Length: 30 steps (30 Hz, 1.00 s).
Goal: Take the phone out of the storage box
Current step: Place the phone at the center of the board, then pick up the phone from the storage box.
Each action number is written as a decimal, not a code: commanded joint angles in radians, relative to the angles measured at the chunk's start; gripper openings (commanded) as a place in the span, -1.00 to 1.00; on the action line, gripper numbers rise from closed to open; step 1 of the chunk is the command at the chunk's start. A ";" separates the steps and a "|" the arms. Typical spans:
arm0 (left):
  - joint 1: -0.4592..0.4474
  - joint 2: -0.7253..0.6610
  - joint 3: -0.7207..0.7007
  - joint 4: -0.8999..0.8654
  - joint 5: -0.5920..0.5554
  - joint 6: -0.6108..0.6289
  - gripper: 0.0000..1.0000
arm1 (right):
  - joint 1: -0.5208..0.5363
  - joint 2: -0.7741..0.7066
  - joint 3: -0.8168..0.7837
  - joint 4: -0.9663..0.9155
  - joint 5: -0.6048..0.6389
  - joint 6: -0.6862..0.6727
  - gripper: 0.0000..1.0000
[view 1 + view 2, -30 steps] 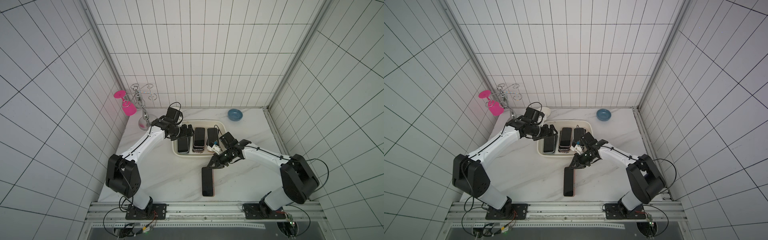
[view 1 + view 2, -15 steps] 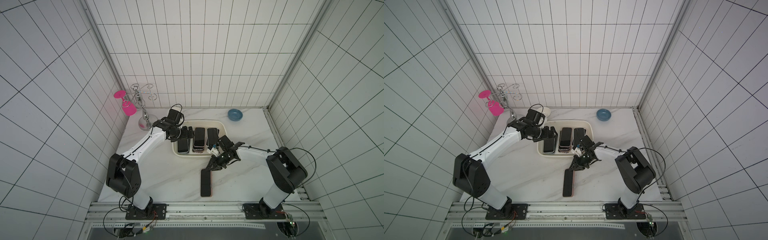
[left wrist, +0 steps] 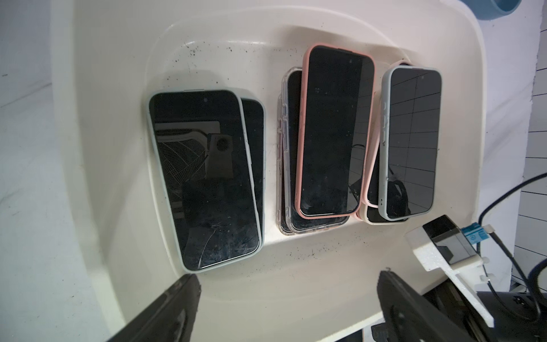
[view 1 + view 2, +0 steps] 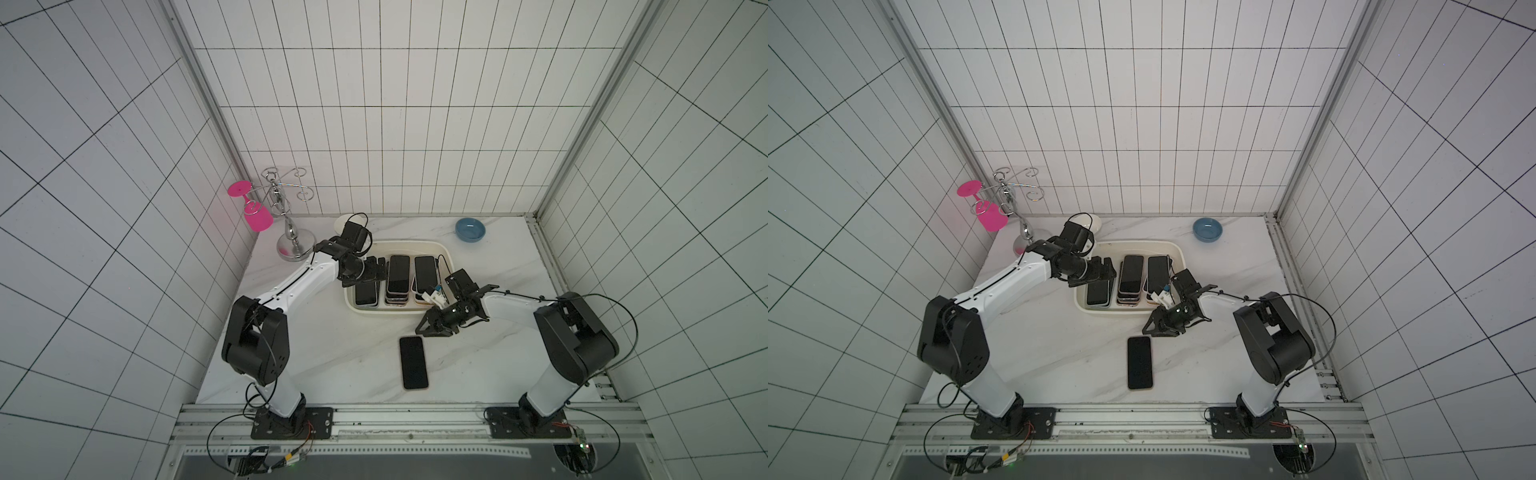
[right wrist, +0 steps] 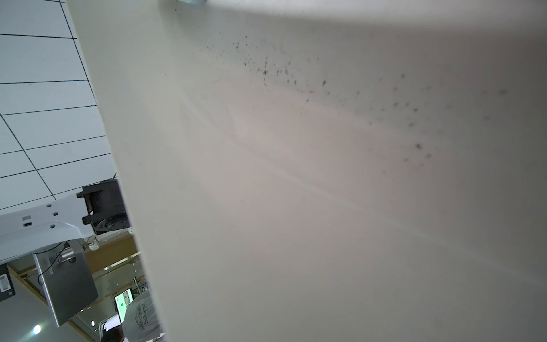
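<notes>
The cream-white storage box (image 4: 415,243) (image 4: 1142,243) sits at the middle back of the marble table and holds several phones in three stacks (image 3: 204,177) (image 3: 334,133) (image 3: 411,139). One dark phone (image 4: 413,362) (image 4: 1139,362) lies flat on the table in front of the box. My right gripper (image 4: 428,331) (image 4: 1158,328) hovers open between the box's front wall and that phone's far end, holding nothing. A close cream wall of the box (image 5: 296,207) fills the right wrist view and no jaws show there. My left gripper (image 3: 287,296) (image 4: 376,270) is open and empty over the box's left stack.
A blue bowl (image 4: 470,229) stands at the back right. A white bowl (image 4: 343,222) is partly hidden behind my left arm. A chrome glass rack (image 4: 291,245) with a pink glass (image 4: 257,218) fills the back left corner. Tiled walls close three sides.
My right gripper has opened and let go of the dark phone, which now lies flat on the table. The left arm has hardly moved.
</notes>
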 commanded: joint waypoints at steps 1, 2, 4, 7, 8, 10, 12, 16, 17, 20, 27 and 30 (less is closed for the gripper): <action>-0.012 0.022 0.015 0.015 -0.027 -0.002 0.95 | -0.026 -0.003 -0.048 -0.069 0.013 0.012 -0.10; -0.015 0.028 0.022 0.010 -0.035 -0.003 0.95 | -0.030 -0.007 -0.048 -0.074 0.011 0.012 -0.08; -0.021 0.041 0.039 -0.002 -0.051 -0.002 0.95 | -0.034 -0.026 -0.048 -0.093 0.020 0.010 -0.04; -0.042 0.077 0.090 -0.057 -0.138 -0.015 0.95 | -0.037 -0.097 -0.046 -0.141 0.040 0.010 0.05; -0.050 0.098 0.120 -0.091 -0.181 -0.025 0.95 | -0.038 -0.131 -0.039 -0.168 0.056 0.010 0.10; -0.064 0.142 0.177 -0.147 -0.251 -0.047 0.95 | -0.037 -0.192 -0.018 -0.221 0.085 0.005 0.20; -0.081 0.180 0.224 -0.158 -0.273 -0.056 0.95 | -0.037 -0.241 0.024 -0.299 0.132 -0.020 0.26; -0.138 0.269 0.354 -0.191 -0.300 -0.051 0.95 | -0.042 -0.281 0.121 -0.427 0.233 -0.060 0.35; -0.150 0.302 0.404 -0.219 -0.306 -0.049 0.95 | -0.046 -0.288 0.135 -0.432 0.250 -0.062 0.36; -0.183 0.392 0.530 -0.280 -0.333 -0.039 0.95 | -0.075 -0.310 0.161 -0.468 0.279 -0.058 0.39; -0.197 0.544 0.708 -0.376 -0.371 -0.031 0.95 | -0.139 -0.332 0.158 -0.474 0.283 -0.066 0.41; -0.206 0.569 0.735 -0.373 -0.356 -0.016 0.95 | -0.147 -0.337 0.151 -0.471 0.280 -0.069 0.41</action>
